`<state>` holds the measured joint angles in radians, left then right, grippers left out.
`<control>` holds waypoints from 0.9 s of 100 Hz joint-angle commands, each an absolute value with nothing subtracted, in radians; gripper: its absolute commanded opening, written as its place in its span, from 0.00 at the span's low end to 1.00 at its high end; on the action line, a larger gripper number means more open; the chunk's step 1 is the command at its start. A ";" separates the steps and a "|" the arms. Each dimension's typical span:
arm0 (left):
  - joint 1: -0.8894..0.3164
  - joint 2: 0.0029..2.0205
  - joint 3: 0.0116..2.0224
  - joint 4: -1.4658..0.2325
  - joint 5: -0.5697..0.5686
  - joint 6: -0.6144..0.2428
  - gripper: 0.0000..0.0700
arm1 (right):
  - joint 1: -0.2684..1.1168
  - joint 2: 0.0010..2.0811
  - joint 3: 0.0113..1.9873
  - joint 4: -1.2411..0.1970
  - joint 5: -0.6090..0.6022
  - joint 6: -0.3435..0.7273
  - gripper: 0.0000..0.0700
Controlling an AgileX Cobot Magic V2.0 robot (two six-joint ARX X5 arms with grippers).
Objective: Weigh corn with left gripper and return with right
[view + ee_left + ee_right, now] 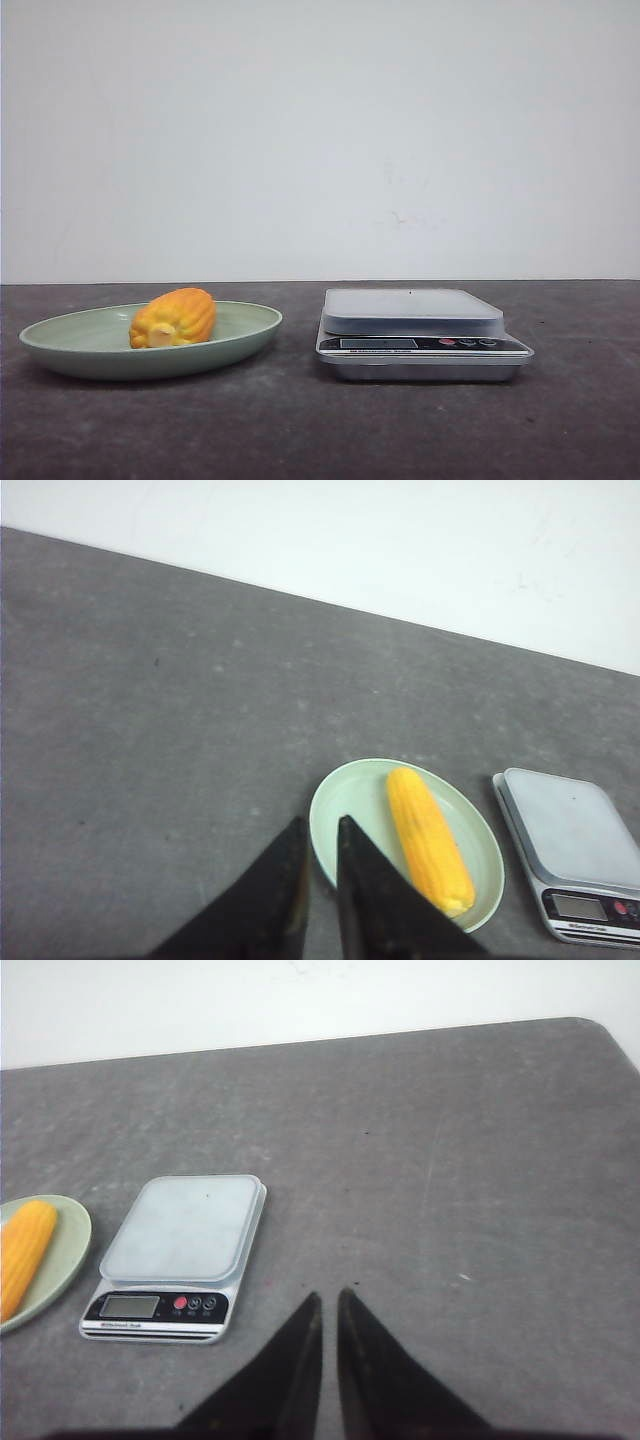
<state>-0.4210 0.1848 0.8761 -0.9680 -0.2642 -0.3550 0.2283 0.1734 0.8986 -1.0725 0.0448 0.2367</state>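
The orange-yellow corn [175, 317] lies in a pale green plate [245, 330] at the table's left; its pale cut end faces front. It also shows in the left wrist view [428, 838] and the right wrist view [22, 1255]. My left gripper [321, 822] is high above the table, its black fingers nearly together and empty, the tips seen against the plate's left rim, apart from the corn. My right gripper [329, 1295] is shut and empty, above bare table to the right of the scale [185, 1225]. Neither gripper shows in the front view.
A silver digital kitchen scale [412, 310] with an empty platform stands right of the plate, also in the left wrist view [570, 830]. The table is dark grey, with a white wall behind. The table's far right corner [600, 1025] shows in the right wrist view.
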 commanded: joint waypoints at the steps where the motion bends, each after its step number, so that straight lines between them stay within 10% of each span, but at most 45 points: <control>1: -0.424 0.188 0.885 -0.958 -0.260 -0.341 0.00 | 0.229 0.172 0.909 -1.056 0.041 0.255 0.01; 90: -0.382 0.186 0.863 -0.910 -0.278 -0.276 0.00 | 0.229 0.172 0.909 -1.031 0.046 0.254 0.01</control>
